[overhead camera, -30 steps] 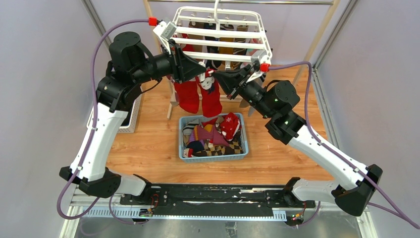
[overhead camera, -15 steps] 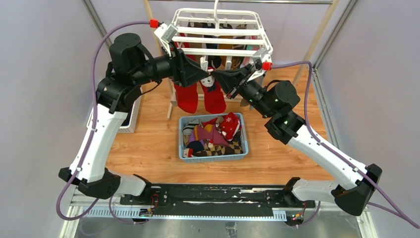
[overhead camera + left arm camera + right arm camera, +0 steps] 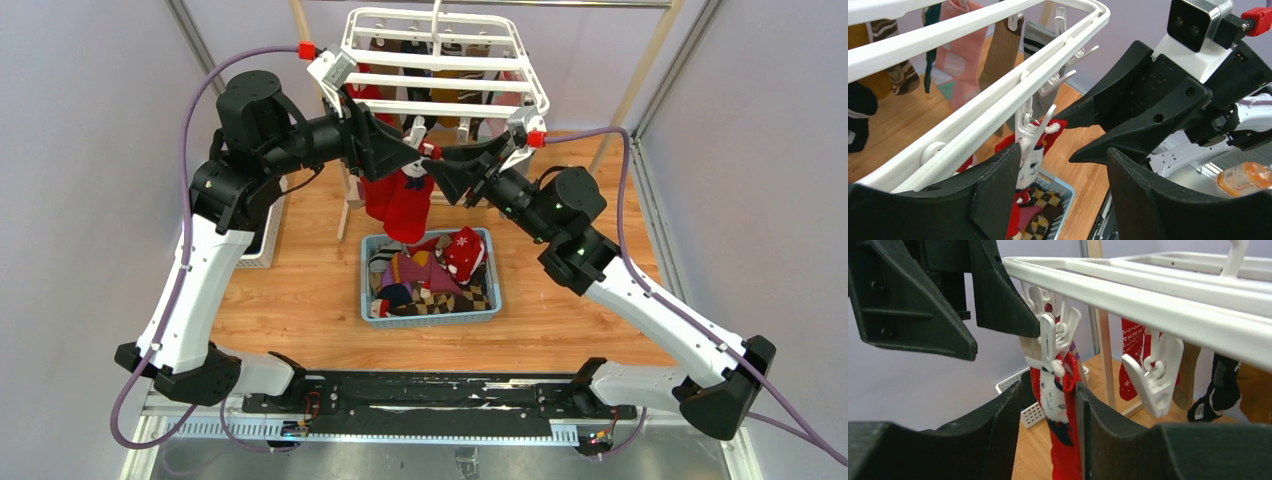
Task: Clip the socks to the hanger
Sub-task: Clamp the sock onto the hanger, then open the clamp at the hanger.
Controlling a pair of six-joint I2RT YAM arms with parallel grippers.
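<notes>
The white hanger (image 3: 440,104) hangs at the back, with several socks clipped under it. A red sock with a white animal face (image 3: 1064,405) hangs from a white clip (image 3: 1050,337) on the hanger's near bar (image 3: 1148,300). My right gripper (image 3: 1050,407) is open and the sock hangs between its fingers, brushing the right finger (image 3: 1103,432). My left gripper (image 3: 1060,192) is open just beside the same clip (image 3: 1029,131), with the sock also between its fingers. From above, both grippers (image 3: 418,158) (image 3: 440,168) meet tip to tip over the red sock (image 3: 400,200).
A blue basket (image 3: 435,318) of loose socks sits on the wooden floor below the hanger. A white basket (image 3: 265,245) stands at the left. A free clip (image 3: 1153,375) dangles to the right of the used one. The wooden rail frame (image 3: 635,90) stands behind.
Both grippers have opened, the left one first. The red sock now hangs from the clip alone, and the hanger has swung slightly back and up.
</notes>
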